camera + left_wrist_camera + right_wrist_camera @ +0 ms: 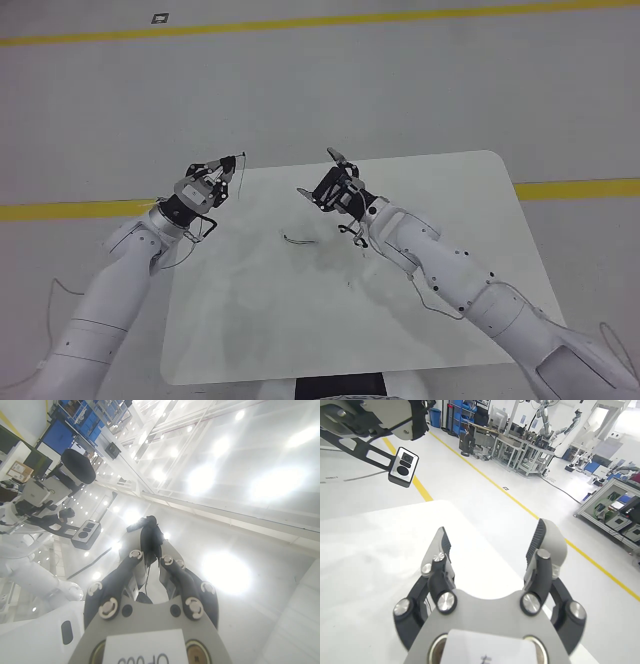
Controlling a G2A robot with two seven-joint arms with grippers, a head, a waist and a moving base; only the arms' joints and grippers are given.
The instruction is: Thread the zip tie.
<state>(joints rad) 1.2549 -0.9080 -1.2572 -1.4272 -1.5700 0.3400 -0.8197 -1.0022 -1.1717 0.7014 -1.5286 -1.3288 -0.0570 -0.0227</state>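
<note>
Showing L gripper (215,172) (151,525) pinched shut on the black zip tie (236,160) (148,572), raised high by the far-left corner of the white table (450,250), w/ R gripper (318,172) (492,535) above the table's far middle, jaws spread wide & holding nothing, near a thin dark strip (297,240) lying on the top.

The left gripper (222,168) is hanging by the far left corner of the table (450,260). It is clamping a zip tie (239,157), whose free end is hanging down from the fingertips. The right gripper (318,175) is hovering to its right, above the table's far middle, with jaws spread around nothing. A thin strip (298,239) is lying on the table between the two arms, nearer the robot than both grippers.
</note>
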